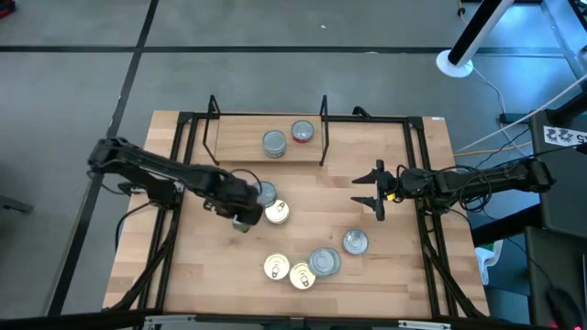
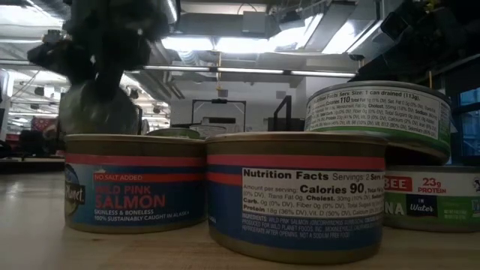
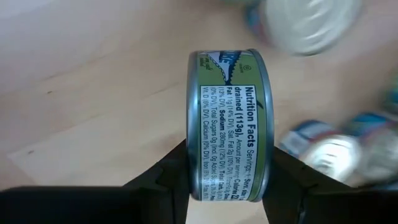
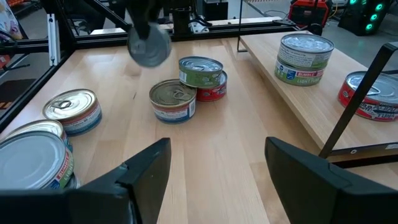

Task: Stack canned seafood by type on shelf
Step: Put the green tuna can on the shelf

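The left gripper (image 3: 227,186) squeezes a round green-label tin (image 3: 229,124) (shiny metal) on edge, lid sideways.

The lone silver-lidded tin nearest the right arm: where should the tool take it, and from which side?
Grip the tin across its short round side wall, with the right tool coming straight down from above. It lies flat, lid up, probably too low for a side approach. Keep clear of the side facing the neighbouring tin.
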You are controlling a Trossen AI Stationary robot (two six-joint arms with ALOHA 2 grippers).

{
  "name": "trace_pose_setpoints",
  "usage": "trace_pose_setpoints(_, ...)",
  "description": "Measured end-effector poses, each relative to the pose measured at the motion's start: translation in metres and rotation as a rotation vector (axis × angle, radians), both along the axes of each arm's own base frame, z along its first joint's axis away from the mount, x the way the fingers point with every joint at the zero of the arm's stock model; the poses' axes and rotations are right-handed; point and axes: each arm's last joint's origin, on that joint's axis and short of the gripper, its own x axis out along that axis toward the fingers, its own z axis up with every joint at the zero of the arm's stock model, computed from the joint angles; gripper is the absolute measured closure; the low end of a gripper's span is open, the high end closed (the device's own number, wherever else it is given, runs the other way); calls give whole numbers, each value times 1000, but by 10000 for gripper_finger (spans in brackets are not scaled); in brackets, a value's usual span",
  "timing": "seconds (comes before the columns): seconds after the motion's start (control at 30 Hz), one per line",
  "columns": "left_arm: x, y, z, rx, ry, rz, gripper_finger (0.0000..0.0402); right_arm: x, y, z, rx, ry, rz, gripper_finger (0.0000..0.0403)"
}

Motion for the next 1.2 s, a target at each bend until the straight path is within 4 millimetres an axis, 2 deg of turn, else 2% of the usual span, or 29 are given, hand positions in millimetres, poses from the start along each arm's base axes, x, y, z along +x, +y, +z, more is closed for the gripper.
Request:
trace_pose_setpoints(0.2,-19,20,43,39,-278,97,262,0,0,0,-1,0,0,143)
trace_pose_setpoints(0.33,-23,37,65,202,-484,175,262,0,0,0,-1,1,0,143)
trace_pose_setpoints(0.47,-17,55,78,381,-617,218,262,0,0,0,-1,0,0,143)
trace_pose_setpoints(0.73,6,94,74,493,-673,289,260,0,0,0,-1,0,0,143)
trace_pose_setpoints(0.93,16,123,64,384,-693,319,261,0,0,0,-1,0,0,143)
trace_pose_setpoints(1.2,15,166,47,280,-649,401,261,0,0,0,-4,0,1,143)
